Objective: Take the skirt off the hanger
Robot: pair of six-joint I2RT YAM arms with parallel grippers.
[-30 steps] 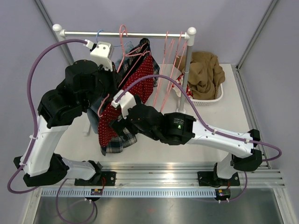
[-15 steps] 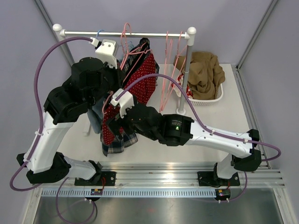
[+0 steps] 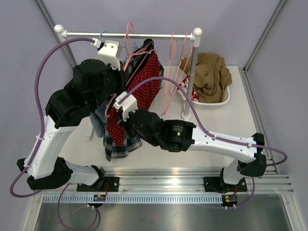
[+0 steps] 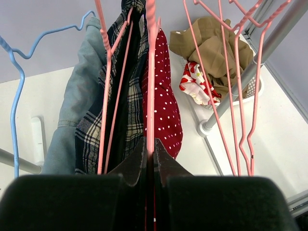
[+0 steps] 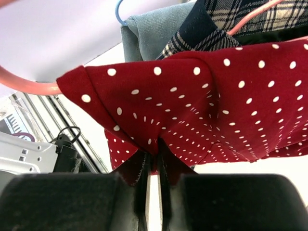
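Note:
The skirt is red with white dots and hangs on a pink hanger off the rail. In the left wrist view my left gripper is shut on that hanger's wire, with the skirt just right of it. From below, my right gripper is shut on a pinched fold of the skirt at its lower edge. One pink hanger end pokes out of the skirt's corner. From the top camera the right gripper sits at the skirt's low left end, mostly hidden by the wrist.
A metal rail on a post carries a plaid garment, a denim garment, empty pink hangers and a blue hanger. A white basket with brown cloth stands at the back right.
My right gripper has closed from wide open onto the skirt's lower edge. The left arm shifted slightly right with the hanger, then held still.

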